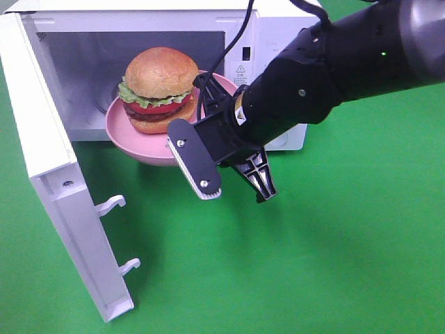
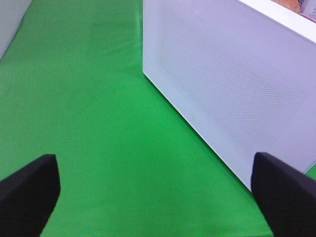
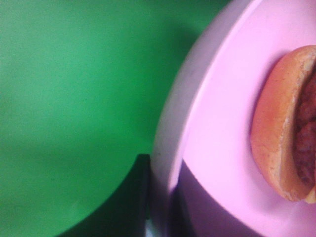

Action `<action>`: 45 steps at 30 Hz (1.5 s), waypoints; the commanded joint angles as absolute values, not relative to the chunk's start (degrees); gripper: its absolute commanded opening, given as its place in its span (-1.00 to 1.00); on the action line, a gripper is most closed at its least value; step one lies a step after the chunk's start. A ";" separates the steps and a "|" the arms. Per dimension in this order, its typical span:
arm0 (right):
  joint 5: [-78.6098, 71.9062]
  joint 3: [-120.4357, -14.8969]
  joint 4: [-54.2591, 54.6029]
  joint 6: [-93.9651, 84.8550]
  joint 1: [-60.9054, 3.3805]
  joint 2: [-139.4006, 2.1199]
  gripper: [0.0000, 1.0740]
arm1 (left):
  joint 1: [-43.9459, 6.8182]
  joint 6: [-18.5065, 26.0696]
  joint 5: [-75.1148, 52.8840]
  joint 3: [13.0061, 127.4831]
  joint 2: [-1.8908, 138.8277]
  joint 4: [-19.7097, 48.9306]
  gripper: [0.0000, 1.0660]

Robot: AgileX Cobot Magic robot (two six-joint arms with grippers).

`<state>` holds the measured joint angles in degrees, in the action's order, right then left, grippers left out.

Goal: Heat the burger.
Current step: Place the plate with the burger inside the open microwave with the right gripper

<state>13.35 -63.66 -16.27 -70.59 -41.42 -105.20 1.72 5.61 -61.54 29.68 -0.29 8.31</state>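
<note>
The burger, with a golden bun, lettuce, tomato and a dark patty, sits on a round pink plate. The plate hangs in the mouth of the open white microwave, part inside and part sticking out over the front edge. My right gripper is shut on the plate's right rim. In the right wrist view the plate's rim and the bun's edge fill the right half of the picture, with one dark finger under the rim. My left gripper stands wide open over bare green cloth, holding nothing.
The microwave door swings out to the left toward the front, with two latch hooks on its edge. Its outer face stands just ahead of the left gripper. Green cloth covers the table.
</note>
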 commanded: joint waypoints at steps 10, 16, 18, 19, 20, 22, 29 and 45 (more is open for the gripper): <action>9.57 -53.69 -17.53 -69.10 -40.97 -93.74 -1.00 | 1.89 5.56 -61.31 29.56 -1.20 8.37 0.83; 9.80 -46.35 -17.59 -66.81 -40.97 -85.60 -1.00 | 1.89 5.56 -61.31 29.56 -1.20 8.37 0.83; 9.80 -44.81 -17.65 -66.41 -40.97 -83.37 -1.00 | 1.89 5.56 -61.31 29.56 -1.20 8.37 0.83; 9.80 -44.81 -17.65 -66.41 -40.97 -83.37 -1.00 | 1.89 5.56 -61.31 29.56 -1.20 8.37 0.83; 9.80 -44.06 -17.76 -66.35 -40.97 -82.45 -1.00 | 1.89 5.56 -61.31 29.56 -1.20 8.37 0.83; 9.80 -42.23 -17.82 -66.29 -40.97 -80.27 -1.00 | 1.89 5.56 -61.31 29.56 -1.20 8.37 0.83; 14.04 -37.30 -17.93 -65.66 -40.97 -72.94 -1.00 | 1.89 5.56 -61.31 29.56 -1.20 8.37 0.83; 26.47 -32.31 -25.78 -50.13 -40.97 -57.18 -1.00 | 1.89 5.56 -61.31 29.56 -1.20 8.37 0.83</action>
